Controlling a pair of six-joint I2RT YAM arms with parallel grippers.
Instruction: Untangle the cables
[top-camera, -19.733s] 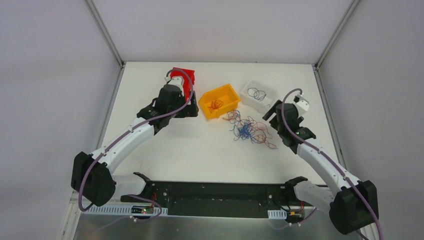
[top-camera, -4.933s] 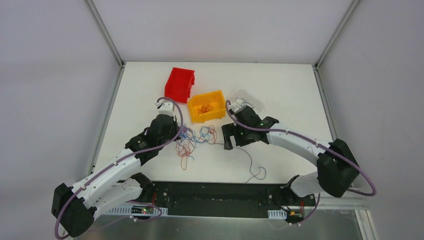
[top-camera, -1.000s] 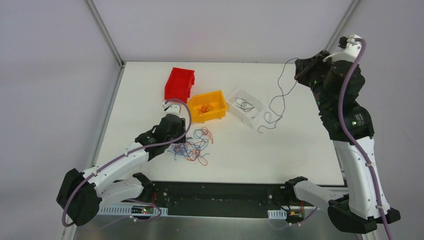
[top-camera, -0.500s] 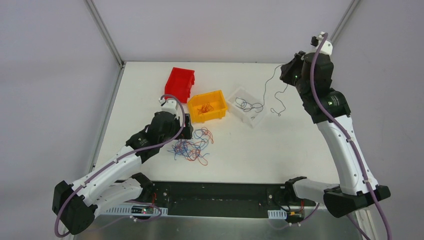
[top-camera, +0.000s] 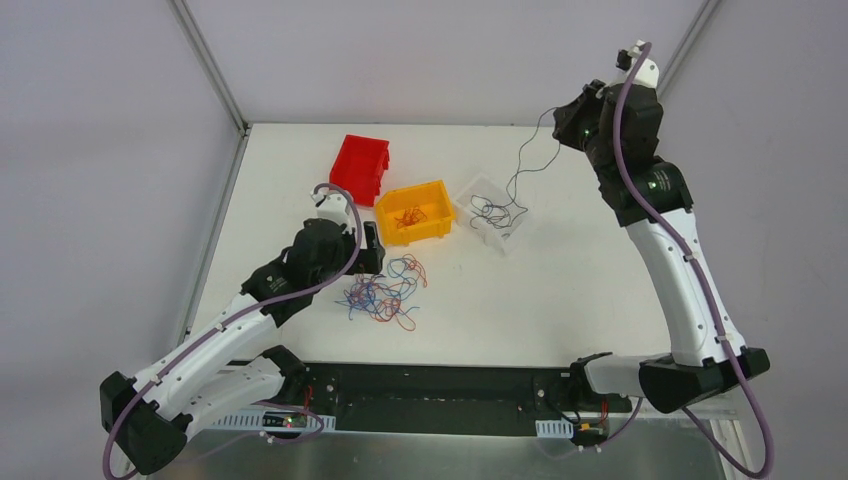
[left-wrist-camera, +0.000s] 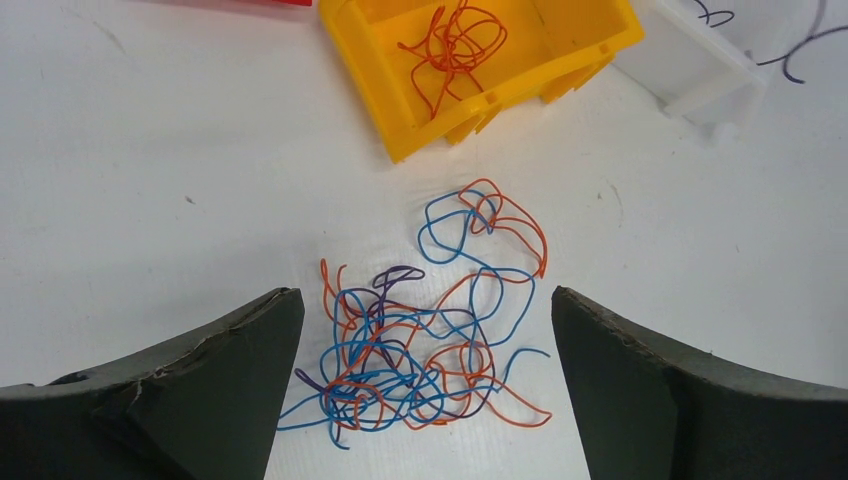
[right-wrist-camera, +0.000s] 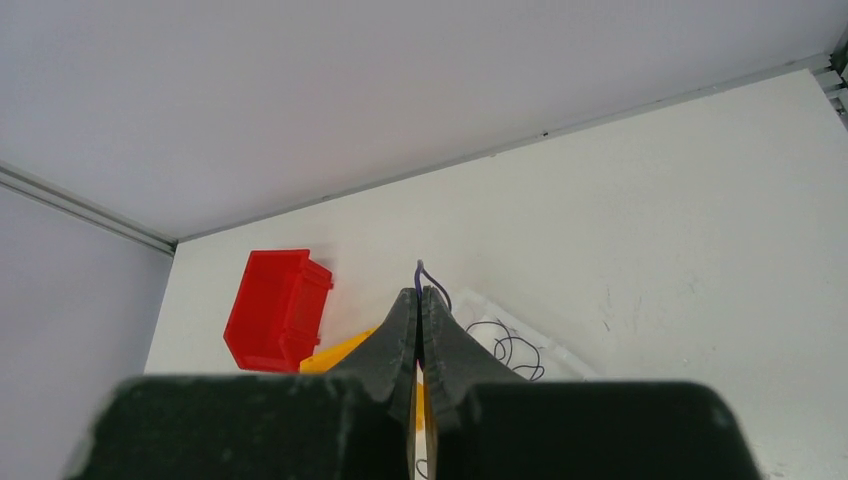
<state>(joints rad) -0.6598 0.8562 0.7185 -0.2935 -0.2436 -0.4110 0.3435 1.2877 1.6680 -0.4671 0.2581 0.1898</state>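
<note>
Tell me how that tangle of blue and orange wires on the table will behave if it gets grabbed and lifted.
Probably floppy: the dark wire hanging from the right gripper droops in loose curls. The tangle likely rises as one clump, since its loops interlock. Thin strands suggest little weight.

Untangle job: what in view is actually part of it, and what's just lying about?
Job:
- tangled cable pile
- dark cable pinched in right end effector
- orange cables in yellow bin
- dark cables in white bin

Lying about:
- red bin, no cable visible in it
</note>
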